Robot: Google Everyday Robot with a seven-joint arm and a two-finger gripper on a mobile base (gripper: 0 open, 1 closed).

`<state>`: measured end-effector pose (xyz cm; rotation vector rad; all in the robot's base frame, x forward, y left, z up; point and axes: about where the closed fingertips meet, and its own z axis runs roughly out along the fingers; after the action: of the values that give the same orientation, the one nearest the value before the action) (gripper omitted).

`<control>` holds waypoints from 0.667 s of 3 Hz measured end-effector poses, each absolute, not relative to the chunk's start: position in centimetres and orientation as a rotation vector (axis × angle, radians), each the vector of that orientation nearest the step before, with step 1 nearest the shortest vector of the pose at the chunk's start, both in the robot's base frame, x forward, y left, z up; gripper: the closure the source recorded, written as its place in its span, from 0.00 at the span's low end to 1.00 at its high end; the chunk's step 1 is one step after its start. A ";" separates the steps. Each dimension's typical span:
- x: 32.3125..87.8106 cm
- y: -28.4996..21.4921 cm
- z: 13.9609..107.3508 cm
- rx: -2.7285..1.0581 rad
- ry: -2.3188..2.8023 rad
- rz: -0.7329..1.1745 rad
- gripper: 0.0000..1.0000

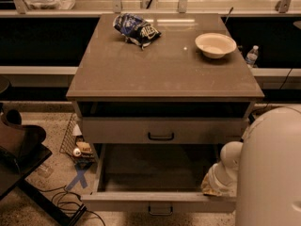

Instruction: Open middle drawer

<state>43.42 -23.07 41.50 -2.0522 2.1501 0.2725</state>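
Below the worktop (160, 74) front edge, the middle drawer (131, 202) stands pulled well out (opening looks unfinished). I place the gripper (216, 182) at its right front corner; whether it grips, I cannot tell.

Pretty dim, warm light is coming from 12 o'clock, glaring off the cabinet top (164, 65); the gripper (217, 180) is sitting in shadow at 5 o'clock.

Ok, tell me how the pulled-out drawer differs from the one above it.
The middle drawer is pulled far out, its inside showing; the top drawer sits pushed in, only its front showing. The gripper hangs at the middle drawer's right front corner, below the top drawer. Both are wide, with flat fronts.
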 end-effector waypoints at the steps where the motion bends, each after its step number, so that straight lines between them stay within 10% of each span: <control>1: 40.7 -22.4 42.5 -2.022 2.195 0.331 1.00; 2: 40.7 -22.4 42.5 -2.022 2.195 0.332 1.00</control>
<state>40.72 -22.37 42.46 -2.0221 2.1955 0.3316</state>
